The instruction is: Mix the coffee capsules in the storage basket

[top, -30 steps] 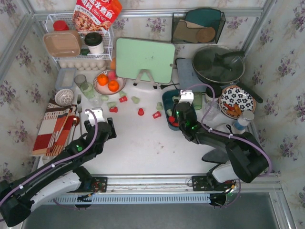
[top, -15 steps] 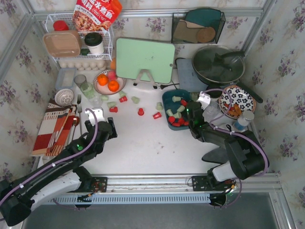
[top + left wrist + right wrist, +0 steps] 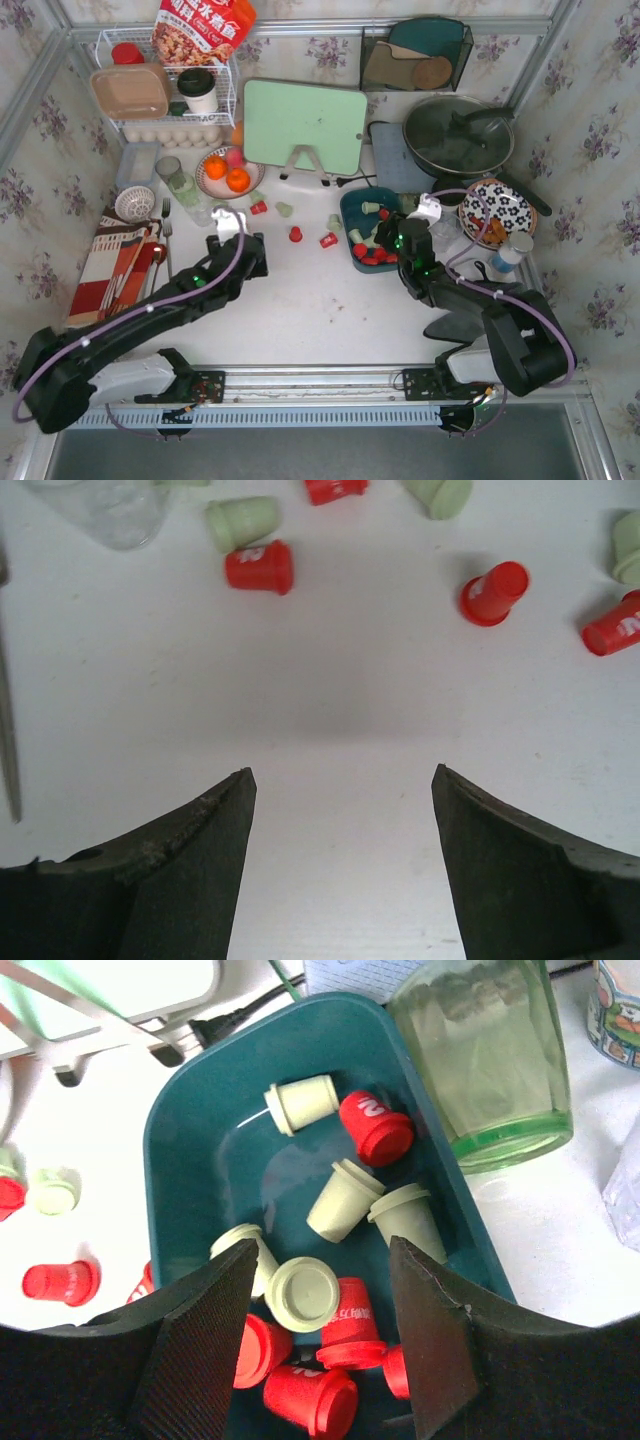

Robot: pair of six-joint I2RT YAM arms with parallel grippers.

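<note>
Checking the top view first: the dark teal rounded plastic storage basket (image 3: 346,212) sits right of centre on the white worktop (image 3: 310,300). The right arm covers its near right part, so I cannot read the contents from there.

The right wrist view fills that in. Red and pale mint tapered coffee capsules (image 3: 345,1200) lie tumbled together in the basket, most toward its near end, some on their sides, some rim up. The right fingers (image 3: 200,1350) stand well apart above that near end, with nothing clamped between them.

The left wrist view gives close up what the top view shows only small: loose capsules on bare worktop ahead of the left fingers (image 3: 180,870). A red one (image 3: 260,567) lies on its side just beside a mint one (image 3: 242,522), with another red one (image 3: 493,592) further right. The left fingers are wide open, empty, and apart from all of them.

Edges: a pale green clear glass tumbler (image 3: 490,1050) sits just beside the basket's right rim. A black plug and cord (image 3: 215,1028) lie off its far left corner. A mint-green board on a stand (image 3: 305,125) closes the far side. The open room I have is the bare worktop between the two arms, nearer me than the loose capsules.
</note>
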